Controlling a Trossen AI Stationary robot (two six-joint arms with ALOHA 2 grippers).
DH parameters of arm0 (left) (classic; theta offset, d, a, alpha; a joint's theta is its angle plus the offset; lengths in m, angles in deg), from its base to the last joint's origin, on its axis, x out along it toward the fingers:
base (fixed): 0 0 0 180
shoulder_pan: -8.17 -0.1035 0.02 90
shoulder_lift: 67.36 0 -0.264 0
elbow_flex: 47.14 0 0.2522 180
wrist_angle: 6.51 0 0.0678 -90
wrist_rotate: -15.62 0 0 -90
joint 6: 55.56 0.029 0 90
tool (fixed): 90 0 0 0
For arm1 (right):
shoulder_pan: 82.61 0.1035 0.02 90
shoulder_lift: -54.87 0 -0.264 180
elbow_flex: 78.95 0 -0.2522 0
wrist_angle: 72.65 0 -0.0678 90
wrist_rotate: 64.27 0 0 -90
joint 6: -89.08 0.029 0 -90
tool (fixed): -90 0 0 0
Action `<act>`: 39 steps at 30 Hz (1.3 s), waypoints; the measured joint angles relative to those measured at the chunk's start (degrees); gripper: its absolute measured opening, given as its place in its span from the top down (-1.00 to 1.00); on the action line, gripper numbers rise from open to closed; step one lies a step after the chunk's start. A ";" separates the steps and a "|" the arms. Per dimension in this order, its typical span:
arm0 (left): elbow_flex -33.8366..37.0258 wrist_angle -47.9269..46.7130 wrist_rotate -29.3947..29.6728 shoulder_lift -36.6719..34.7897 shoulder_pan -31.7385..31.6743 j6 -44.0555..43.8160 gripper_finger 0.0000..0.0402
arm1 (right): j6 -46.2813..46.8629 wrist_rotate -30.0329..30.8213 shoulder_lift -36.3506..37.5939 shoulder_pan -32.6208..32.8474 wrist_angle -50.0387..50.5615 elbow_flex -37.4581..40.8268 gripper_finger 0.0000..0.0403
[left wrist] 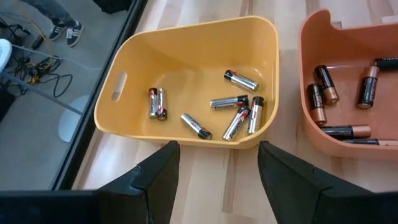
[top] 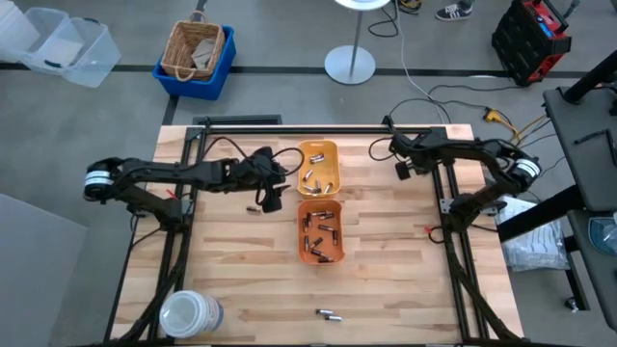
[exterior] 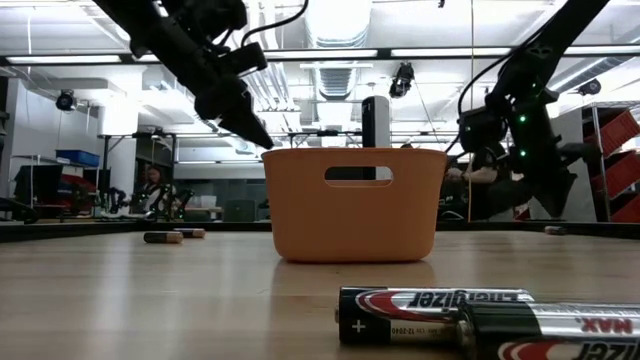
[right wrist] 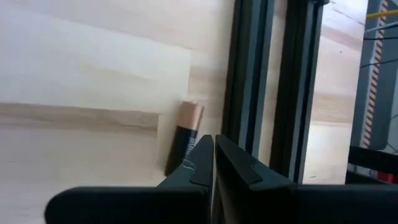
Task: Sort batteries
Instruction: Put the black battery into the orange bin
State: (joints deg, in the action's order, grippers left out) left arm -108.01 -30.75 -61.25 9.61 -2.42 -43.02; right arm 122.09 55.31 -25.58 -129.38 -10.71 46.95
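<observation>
Near the middle of the counter [top: 231, 270], your left gripper [top: 272, 193] hangs with its fingers spread and nothing between them, just short of the yellow-orange tray [top: 319, 167]. Seen from that wrist, the yellow-orange tray [left wrist: 186, 68] holds about seven silver batteries [left wrist: 239, 79], and the orange tray [top: 320, 231] next to it, toward the near edge, holds the copper-topped batteries [left wrist: 326, 84]. Several batteries lie unsorted: two [top: 329, 314] close to the near edge, two [top: 254, 207] just beside your left gripper, and one copper-topped battery [right wrist: 184, 138] near the dark frame rail [right wrist: 249, 87] at the far right corner.

Your right gripper [top: 401, 170] sits over that corner with its fingers pressed together, empty, directly above that battery.

The likely trouble is there: the battery lies close to the rail, so a finger may strike the metal or roll the battery out of reach. You would need to open the fingers before descending. On the left, a low pass risks clipping the tray wall and shifting both trays.
</observation>
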 joint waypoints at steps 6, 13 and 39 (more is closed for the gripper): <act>0.00 0.38 0.00 0.88 -0.02 0.21 0.02 | 0.24 -5.79 1.75 -0.43 -2.81 0.00 0.92; 0.00 0.59 0.00 1.01 0.00 0.26 0.02 | -2.05 -10.19 0.08 -0.69 -8.41 -0.20 0.59; -0.02 0.70 -0.13 1.03 0.00 -1.53 0.02 | -2.87 -9.31 -5.72 1.03 -14.85 1.84 0.35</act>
State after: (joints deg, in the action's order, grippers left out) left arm -108.03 -30.05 -61.38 10.64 -2.42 -44.55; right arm 119.22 46.00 -31.30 -128.35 -25.56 48.79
